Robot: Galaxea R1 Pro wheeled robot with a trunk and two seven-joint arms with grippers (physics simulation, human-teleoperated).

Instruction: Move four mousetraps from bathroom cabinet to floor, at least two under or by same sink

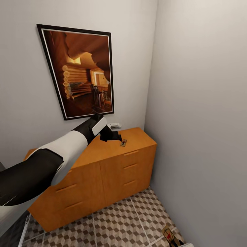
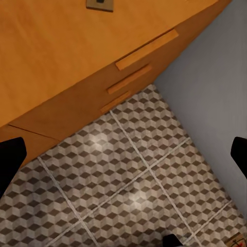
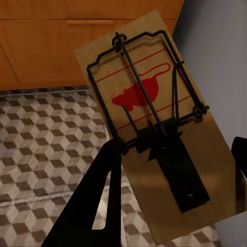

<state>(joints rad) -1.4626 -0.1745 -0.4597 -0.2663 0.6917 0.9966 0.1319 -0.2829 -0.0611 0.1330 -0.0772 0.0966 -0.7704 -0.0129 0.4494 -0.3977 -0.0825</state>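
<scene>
One mousetrap [image 1: 123,142] lies flat on top of the orange-brown cabinet [image 1: 113,171], near its right end. My left gripper [image 1: 110,134] hovers just left of that trap, above the cabinet top, open and empty. In the left wrist view its fingers [image 2: 11,157] stand wide apart over the cabinet's front edge, with the trap [image 2: 100,4] ahead of them. My right gripper [image 3: 177,149] is shut on a second mousetrap [image 3: 154,128], held tilted above the bathroom floor [image 3: 46,134]. This held trap [image 1: 168,235] appears low in the head view, close to the right wall.
A small white part of my left wrist shows above the cabinet top. A framed picture [image 1: 80,70] hangs above the cabinet. The cabinet fills the corner, its right end against the grey wall [image 1: 206,120]. Patterned tiles [image 1: 120,223] spread in front of the drawers.
</scene>
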